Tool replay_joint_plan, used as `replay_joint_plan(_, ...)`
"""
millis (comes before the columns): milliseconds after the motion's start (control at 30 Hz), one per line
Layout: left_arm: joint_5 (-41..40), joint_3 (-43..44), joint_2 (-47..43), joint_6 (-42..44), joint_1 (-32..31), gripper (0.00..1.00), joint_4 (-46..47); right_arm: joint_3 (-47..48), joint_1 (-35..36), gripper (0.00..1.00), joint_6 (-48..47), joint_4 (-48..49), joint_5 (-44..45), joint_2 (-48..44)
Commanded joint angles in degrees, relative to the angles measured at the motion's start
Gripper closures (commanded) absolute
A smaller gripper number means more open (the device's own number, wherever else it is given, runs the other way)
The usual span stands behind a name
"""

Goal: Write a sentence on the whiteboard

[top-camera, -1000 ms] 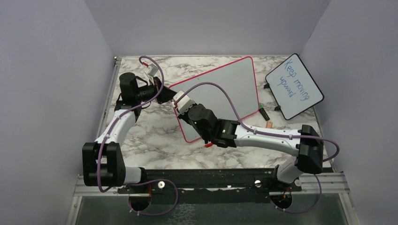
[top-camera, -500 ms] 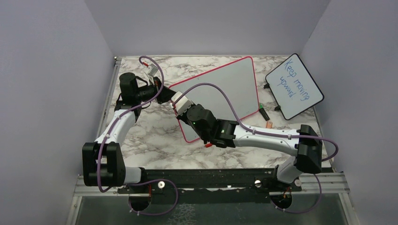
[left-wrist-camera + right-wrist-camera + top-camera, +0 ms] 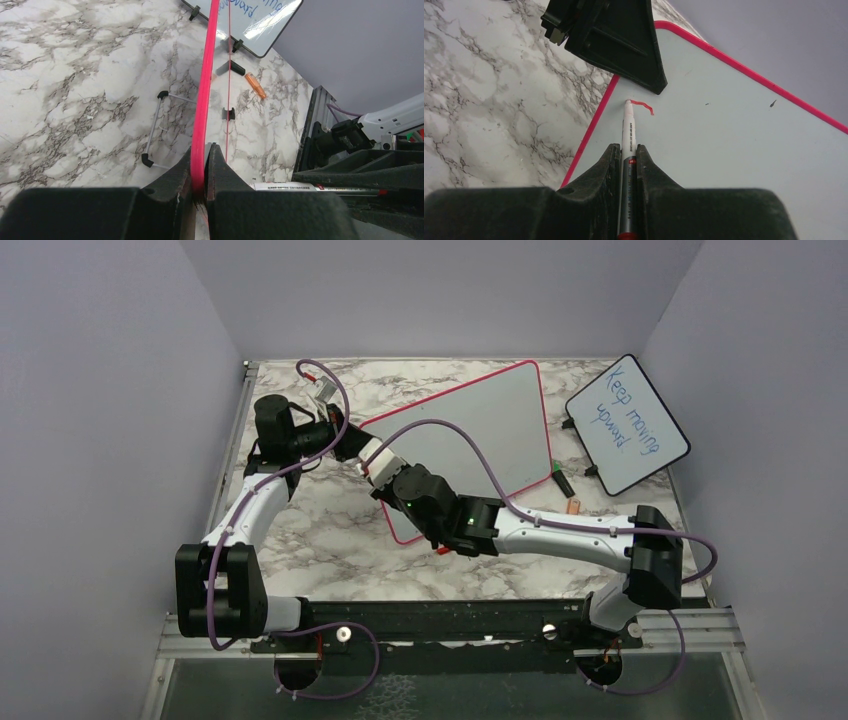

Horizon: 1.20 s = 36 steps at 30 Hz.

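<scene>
Mid-table on the marble top (image 3: 320, 530), whiteboard (image 3: 470, 430) stands propped, its red-pink left edge pinched by left gripper (image 3: 200, 149). Short red stroke (image 3: 642, 105) near that edge, marker (image 3: 628, 135) tip touching the board beside it, marker clamped in right gripper (image 3: 627, 148). Black-framed board (image 3: 627, 424) well right.

smooth whiteboard (image 3: 734, 150), glossy pink frame (image 3: 205, 90), marble-patterned table (image 3: 75, 90), white plastic marker (image 3: 628, 130), matt black plastic left gripper (image 3: 201, 150)

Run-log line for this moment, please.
left end effector: shut on whiteboard frame | right end effector: shut on marker | writing: one short red stroke at marker tip, near frame
</scene>
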Motion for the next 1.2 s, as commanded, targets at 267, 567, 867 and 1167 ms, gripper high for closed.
replay_joint_plan(267,-3.2,-0.7,0.6,6.4,-1.2,1.00,-3.3,1.0,1.0,0.99,-0.2,-6.6,-2.3,1.1)
replay_joint_plan(567,-3.3,-0.7,0.6,6.4,-1.2,1.00,-3.3,-0.8,1.0,0.99,-0.3,-7.1,2.9,0.1)
replay_joint_plan(867,-3.4,-0.7,0.8,6.5,-1.2,1.00,-3.3,-2.6,1.0,0.99,-0.8,-5.2,6.6,-1.1)
replay_joint_plan(1167,-3.5,-0.7,1.0,6.4,-1.1,1.00,-3.3,-3.5,1.0,0.99,0.4,-7.1,7.1,-1.2)
